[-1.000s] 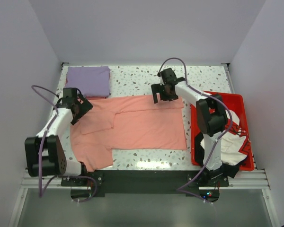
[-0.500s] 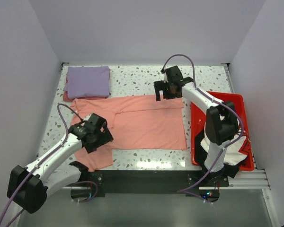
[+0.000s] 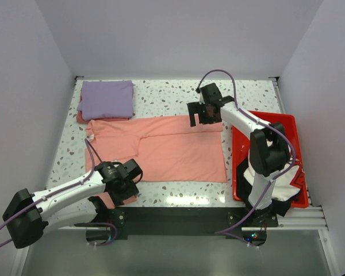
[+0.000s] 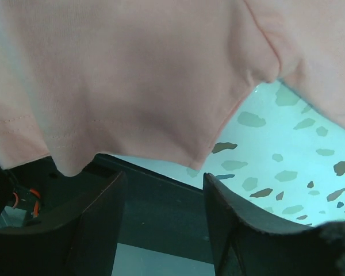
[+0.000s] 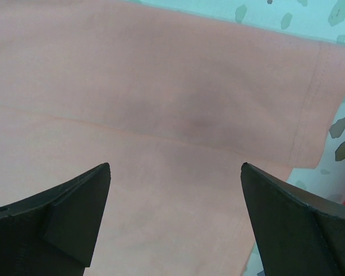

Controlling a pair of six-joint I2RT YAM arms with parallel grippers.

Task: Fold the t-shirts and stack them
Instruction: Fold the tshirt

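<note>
A salmon-pink t-shirt (image 3: 178, 146) lies spread across the table, its left side partly folded in. Its lower left part hangs over the table's front edge (image 4: 132, 103). My left gripper (image 3: 122, 187) is open and empty at that front edge, just below the hanging hem (image 4: 164, 190). My right gripper (image 3: 205, 119) is open and empty, low over the shirt's far right corner (image 5: 175, 172), near its stitched hem (image 5: 310, 103). A folded lavender-purple t-shirt (image 3: 107, 99) lies at the back left on another folded salmon piece.
A red plastic tray (image 3: 276, 123) stands at the right edge of the table, holding white (image 3: 279, 178) and black (image 3: 247, 172) shirts. A black rail (image 3: 178, 215) runs along the table's front edge. White walls close in the left, back and right.
My left arm has swung from the shirt's far left side down to the table's front edge. My right gripper has stayed over the far right corner, still open.
</note>
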